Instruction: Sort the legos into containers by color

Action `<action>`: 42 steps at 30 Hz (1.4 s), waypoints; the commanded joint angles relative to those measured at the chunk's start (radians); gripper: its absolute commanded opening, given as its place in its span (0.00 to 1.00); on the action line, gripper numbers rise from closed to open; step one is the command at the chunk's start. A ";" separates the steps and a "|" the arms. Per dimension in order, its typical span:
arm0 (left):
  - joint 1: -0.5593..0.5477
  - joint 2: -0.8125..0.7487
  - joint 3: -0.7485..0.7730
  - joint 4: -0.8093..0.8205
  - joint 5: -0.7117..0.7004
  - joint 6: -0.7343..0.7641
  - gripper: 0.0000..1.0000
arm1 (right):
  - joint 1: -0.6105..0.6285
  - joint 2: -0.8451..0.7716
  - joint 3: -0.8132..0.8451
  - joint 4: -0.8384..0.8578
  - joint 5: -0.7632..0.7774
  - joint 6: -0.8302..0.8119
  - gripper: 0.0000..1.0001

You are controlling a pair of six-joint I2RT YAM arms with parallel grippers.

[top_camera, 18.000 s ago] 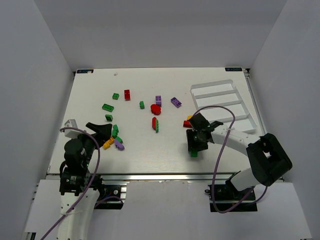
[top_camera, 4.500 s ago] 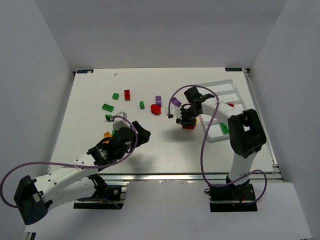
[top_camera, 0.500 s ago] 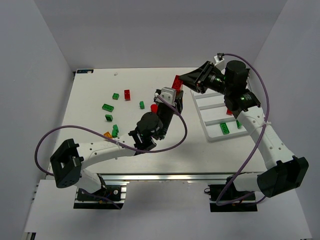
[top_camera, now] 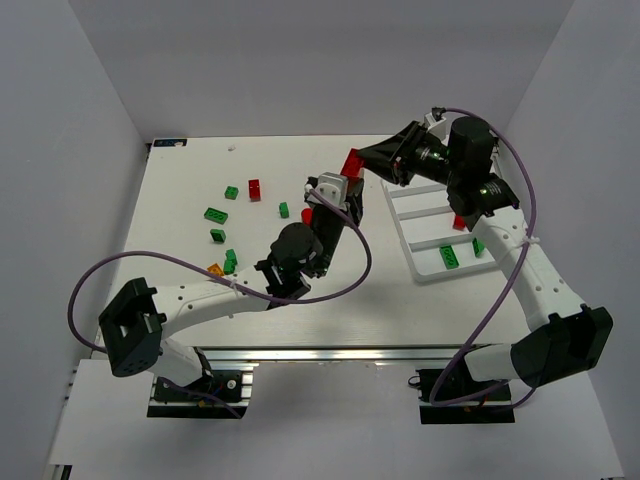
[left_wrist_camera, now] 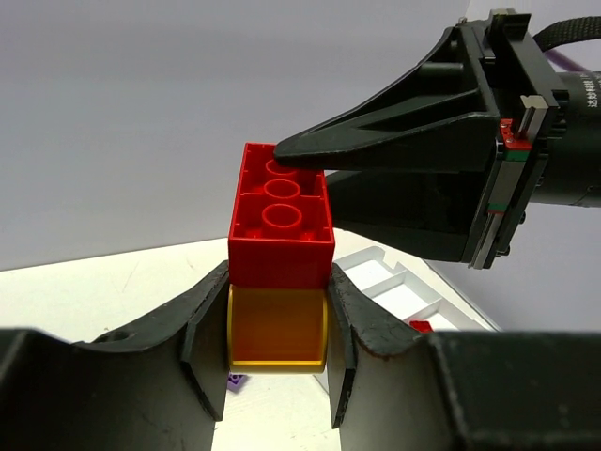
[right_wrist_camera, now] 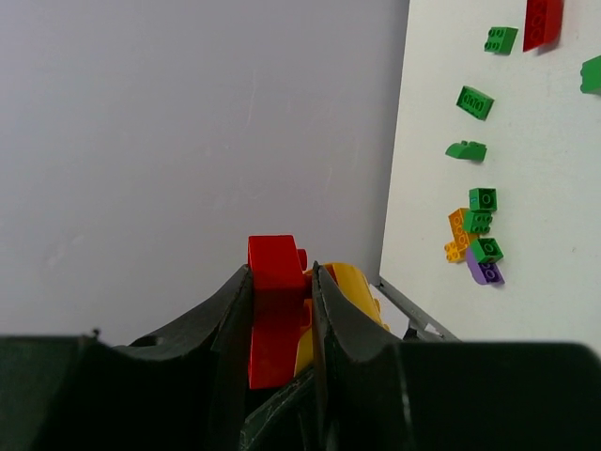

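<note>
A red brick sits stacked on a yellow rounded piece, both in mid-air above the table. My left gripper is shut on the yellow piece from both sides. My right gripper is shut on the red brick, with the yellow piece just behind its finger. In the top view the two grippers meet at the red brick, left of the white tray. The tray holds two green bricks and a red one.
Loose legos lie on the left half of the table: green bricks, a red brick, a green and orange cluster. A purple brick lies below the left gripper. The left arm's cable loops over the table middle.
Since 4.5 s ago both arms have risen from the table and met in mid-air on the stacked pieces. In the last half second the pair drifted slightly left.
</note>
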State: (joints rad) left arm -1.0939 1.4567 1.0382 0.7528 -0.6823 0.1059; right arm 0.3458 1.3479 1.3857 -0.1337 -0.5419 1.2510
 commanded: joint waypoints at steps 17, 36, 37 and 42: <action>0.035 -0.039 -0.070 -0.040 0.023 -0.074 0.03 | -0.103 0.013 0.081 0.109 -0.026 0.103 0.00; 0.039 -0.202 -0.159 -0.369 0.233 -0.452 0.02 | -0.330 -0.064 -0.204 -0.087 0.351 -1.188 0.00; 0.039 -0.206 -0.165 -0.369 0.262 -0.465 0.02 | -0.332 -0.056 -0.223 -0.078 0.371 -1.235 0.00; 0.039 -0.188 -0.161 -0.408 0.339 -0.532 0.02 | -0.334 0.037 -0.272 -0.044 0.453 -1.323 0.00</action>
State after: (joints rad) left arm -1.0592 1.2869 0.8738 0.3786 -0.4320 -0.3511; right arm 0.0147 1.3415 1.1244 -0.2337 -0.1757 0.0635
